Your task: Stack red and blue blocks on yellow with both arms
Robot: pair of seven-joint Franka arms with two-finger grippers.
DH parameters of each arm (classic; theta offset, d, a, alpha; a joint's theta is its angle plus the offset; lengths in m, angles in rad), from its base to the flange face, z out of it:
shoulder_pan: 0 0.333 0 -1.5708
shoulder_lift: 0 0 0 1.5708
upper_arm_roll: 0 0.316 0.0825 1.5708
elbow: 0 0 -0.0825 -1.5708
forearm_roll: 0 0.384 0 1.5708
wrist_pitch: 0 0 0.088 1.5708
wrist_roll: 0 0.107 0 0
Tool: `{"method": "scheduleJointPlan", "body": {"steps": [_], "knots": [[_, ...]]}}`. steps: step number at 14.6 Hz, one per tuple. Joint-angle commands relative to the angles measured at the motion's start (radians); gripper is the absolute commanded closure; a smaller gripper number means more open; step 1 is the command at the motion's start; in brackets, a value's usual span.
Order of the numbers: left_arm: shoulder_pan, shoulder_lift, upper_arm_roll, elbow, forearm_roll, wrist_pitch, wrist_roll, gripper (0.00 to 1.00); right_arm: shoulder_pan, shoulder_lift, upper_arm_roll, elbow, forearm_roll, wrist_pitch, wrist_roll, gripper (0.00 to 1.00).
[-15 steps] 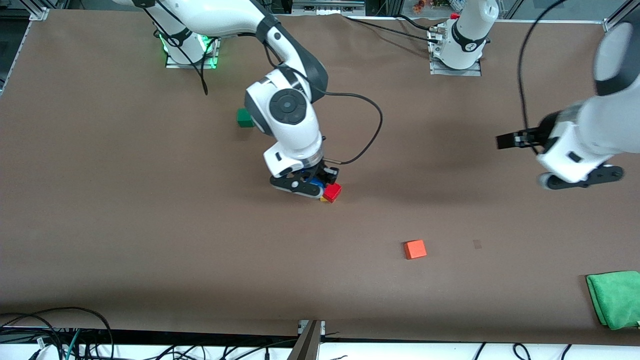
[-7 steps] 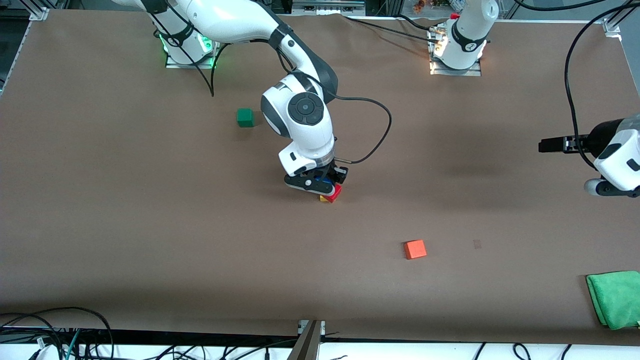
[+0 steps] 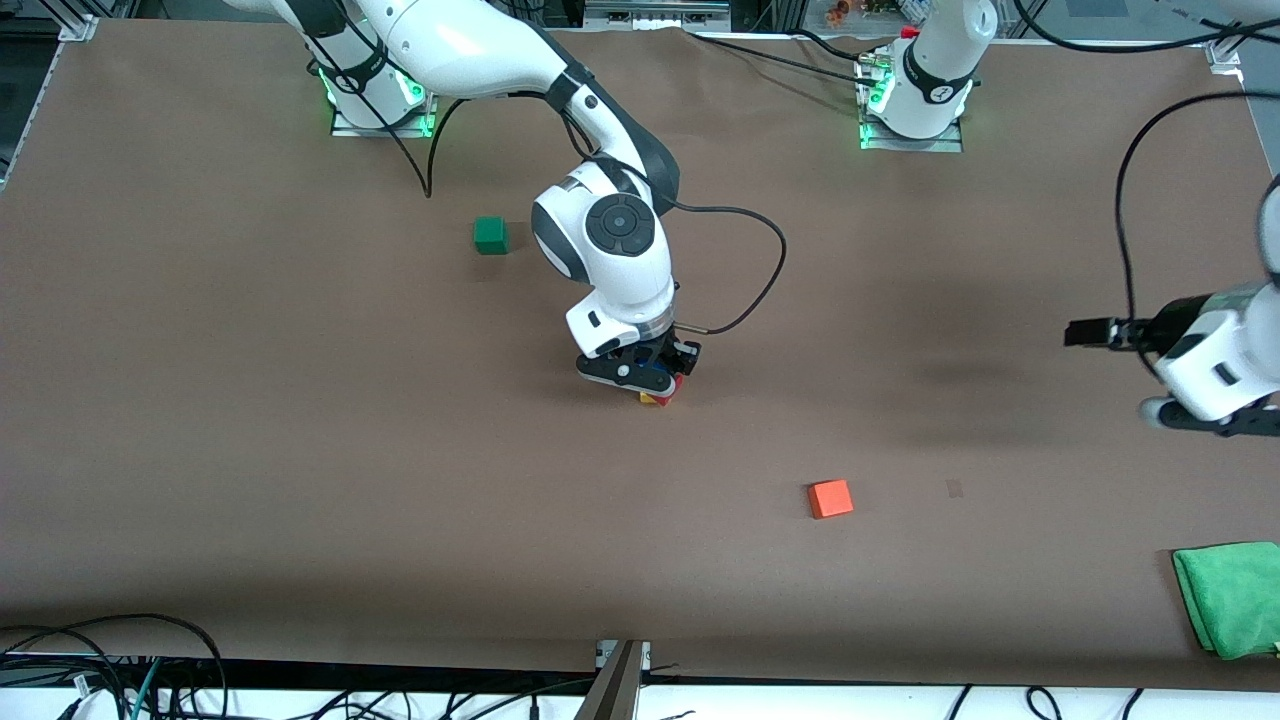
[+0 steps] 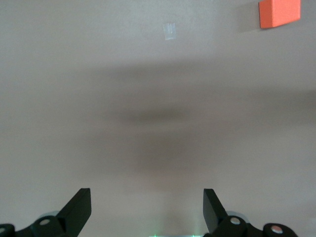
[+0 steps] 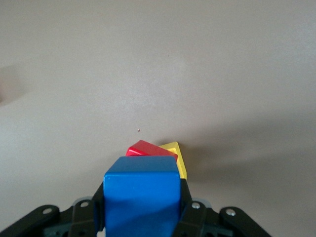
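Note:
My right gripper (image 3: 648, 372) is shut on the blue cube (image 3: 650, 365) and holds it right over the red cube (image 3: 677, 386). The red cube lies on the yellow cube (image 3: 649, 399) near the table's middle. In the right wrist view the blue cube (image 5: 141, 190) fills the space between the gripper (image 5: 142, 215) fingers, with the red cube (image 5: 144, 149) and a yellow corner (image 5: 176, 154) showing just under it. I cannot tell whether blue touches red. My left gripper (image 3: 1088, 331) is open and empty in the air over the left arm's end of the table, also seen in its wrist view (image 4: 147, 195).
An orange cube (image 3: 830, 498) lies nearer to the front camera than the stack, also in the left wrist view (image 4: 279, 13). A green cube (image 3: 490, 235) lies near the right arm's base. A green cloth (image 3: 1230, 595) lies at the left arm's end.
My right gripper has carried the blue cube sideways over the red cube and lower. The left arm has swung away toward its end of the table.

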Motion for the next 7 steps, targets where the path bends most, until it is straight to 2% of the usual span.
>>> {"method": "scheduleJointPlan", "body": {"steps": [1, 3, 7], "knots": [[-0.063, -0.030, 0.046, -0.093, 0.004, 0.079, 0.019, 0.00, 0.011, 0.028, -0.011, 0.040, -0.029, 0.015, 0.030, 0.86], [-0.112, -0.032, 0.094, -0.130, -0.025, 0.124, 0.006, 0.00, 0.011, 0.027, -0.011, 0.040, -0.030, 0.014, 0.030, 0.82], [-0.109, -0.033, 0.082, -0.143, -0.034, 0.148, -0.022, 0.00, 0.012, 0.027, -0.011, 0.040, -0.033, 0.020, 0.053, 0.63]]}}
